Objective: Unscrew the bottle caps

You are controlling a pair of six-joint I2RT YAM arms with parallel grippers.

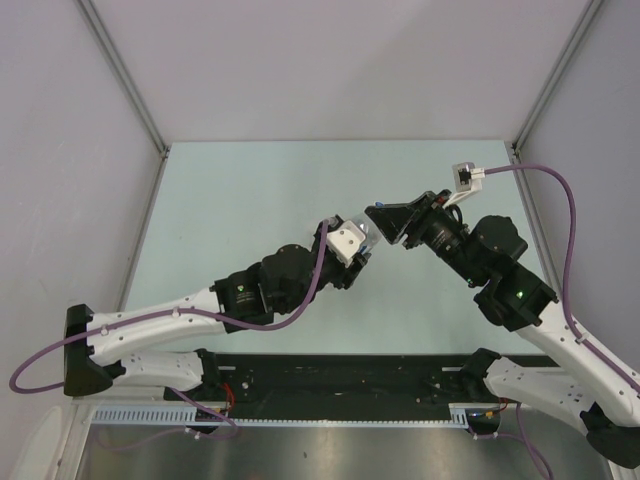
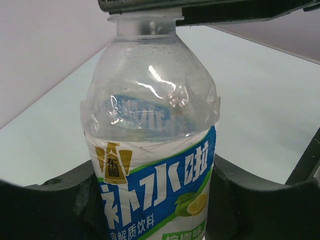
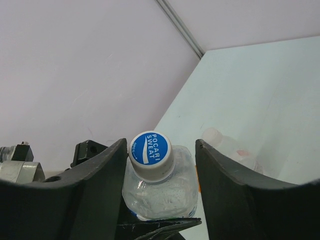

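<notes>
My left gripper (image 2: 155, 200) is shut on the clear bottle with the blue-white label (image 2: 150, 150), gripping it at the label and holding it tilted. Its blue-topped cap (image 3: 150, 148) sits on the neck between the jaws of my right gripper (image 3: 161, 145). Those jaws are open wider than the cap: the left finger (image 3: 100, 175) touches the cap's side and the right finger (image 3: 220, 175) stands apart. In the top view the left gripper (image 1: 356, 250) and right gripper (image 1: 382, 222) meet mid-table and partly hide the bottle.
A blurred clear bottle with a white cap and a red mark (image 3: 227, 147) lies on the pale green table (image 1: 250, 200) behind the held bottle. An orange sliver (image 3: 198, 184) shows beside it. Grey walls close the table's left, back and right.
</notes>
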